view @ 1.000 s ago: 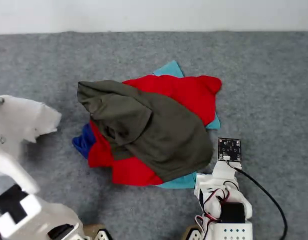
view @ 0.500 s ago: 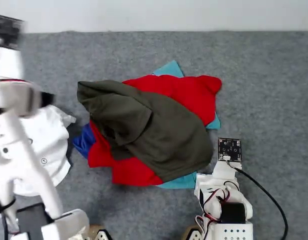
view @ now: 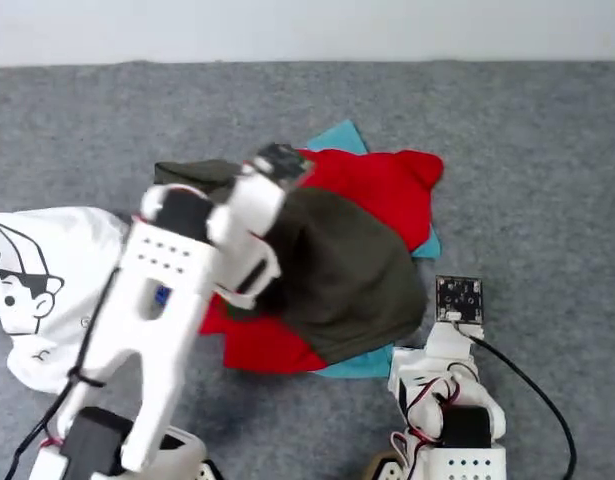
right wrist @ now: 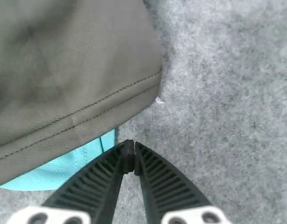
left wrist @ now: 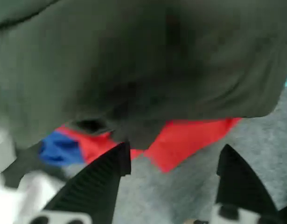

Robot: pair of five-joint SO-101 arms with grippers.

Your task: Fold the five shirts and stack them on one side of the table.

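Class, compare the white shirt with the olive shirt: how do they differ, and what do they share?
The white shirt lies directly on the grey table; the olive shirt tops a pile, over the red shirt and teal shirt. The white shirt bears a cartoon print; the olive shirt is plain. Neither is folded neatly.

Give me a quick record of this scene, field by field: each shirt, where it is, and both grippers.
white shirt: lies apart from the other four, print up, on the left arm's side
top layer: olive shirt
beneath it: red shirt, blue shirt, teal shirt
left gripper: open, over the olive shirt
right gripper: shut, beside the olive shirt's hem, over the grey table
folded stack: none yet
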